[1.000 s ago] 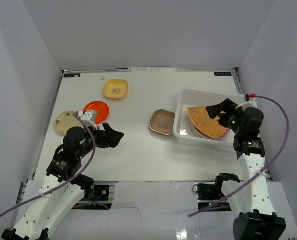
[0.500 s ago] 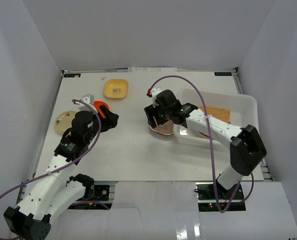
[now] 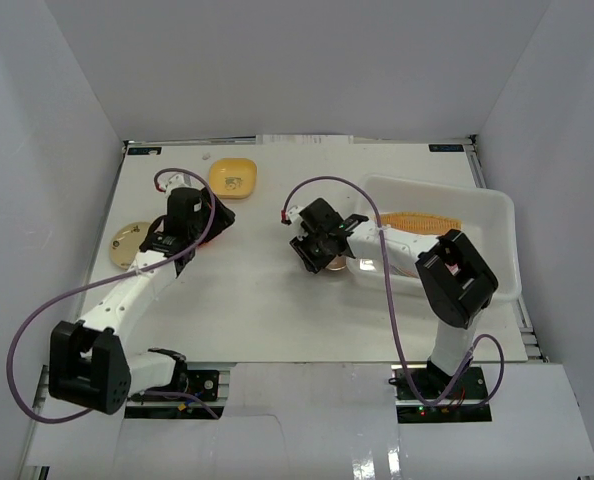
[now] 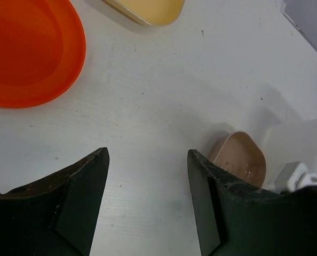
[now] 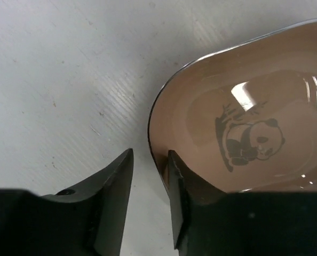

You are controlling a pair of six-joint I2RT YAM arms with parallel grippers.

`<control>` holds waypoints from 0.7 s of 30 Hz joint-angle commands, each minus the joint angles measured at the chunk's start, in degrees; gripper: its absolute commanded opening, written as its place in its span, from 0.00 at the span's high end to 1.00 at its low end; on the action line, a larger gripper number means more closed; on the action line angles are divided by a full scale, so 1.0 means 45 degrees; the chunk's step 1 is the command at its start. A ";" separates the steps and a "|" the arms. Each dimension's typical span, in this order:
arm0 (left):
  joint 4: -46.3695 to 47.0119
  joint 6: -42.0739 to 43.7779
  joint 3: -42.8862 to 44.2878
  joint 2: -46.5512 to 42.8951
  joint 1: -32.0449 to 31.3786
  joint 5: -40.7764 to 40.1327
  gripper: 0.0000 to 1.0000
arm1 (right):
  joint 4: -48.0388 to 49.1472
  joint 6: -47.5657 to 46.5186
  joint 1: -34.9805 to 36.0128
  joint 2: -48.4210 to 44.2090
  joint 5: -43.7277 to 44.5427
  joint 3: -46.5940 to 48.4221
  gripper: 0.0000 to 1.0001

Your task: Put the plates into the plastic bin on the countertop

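Note:
A brown rounded-square plate (image 5: 244,106) with a panda print lies on the countertop (image 3: 257,300), just left of the plastic bin (image 3: 502,240). My right gripper (image 5: 149,154) straddles its left rim, one finger inside and one outside. The jaws stand narrow, with a sliver of table showing beside the rim. A tan woven fan plate (image 3: 422,220) leans inside the bin. My left gripper (image 4: 148,154) hangs open over bare table, right of the orange-red plate (image 4: 25,53). A yellow plate (image 3: 232,177) lies farther back. A cream plate (image 3: 127,240) sits at the left.
White walls enclose the countertop on three sides. The right arm stretches leftward across the bin's near-left corner, its purple cable (image 3: 377,215) looping over it. The left arm's body covers most of the orange-red plate in the top view.
My right arm swung left from over the bin down to the brown plate, its jaws narrowing about the rim. My left arm reached forward over the orange-red plate, jaws slightly narrower.

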 commanded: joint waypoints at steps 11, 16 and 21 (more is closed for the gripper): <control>0.2210 -0.1736 0.1955 0.3854 0.2449 0.2395 0.24 | 0.1054 -0.0905 0.1090 -0.0501 -0.0695 0.1591 0.90; 0.2269 -0.1795 0.3226 0.5377 0.2469 0.2591 0.20 | 0.1933 -0.0574 0.1326 -0.2299 -0.0776 0.2647 0.92; 0.2250 -0.1755 0.4301 0.7057 0.2469 0.2571 0.20 | 0.2637 -0.0281 0.1326 -0.4506 0.0023 0.2240 0.92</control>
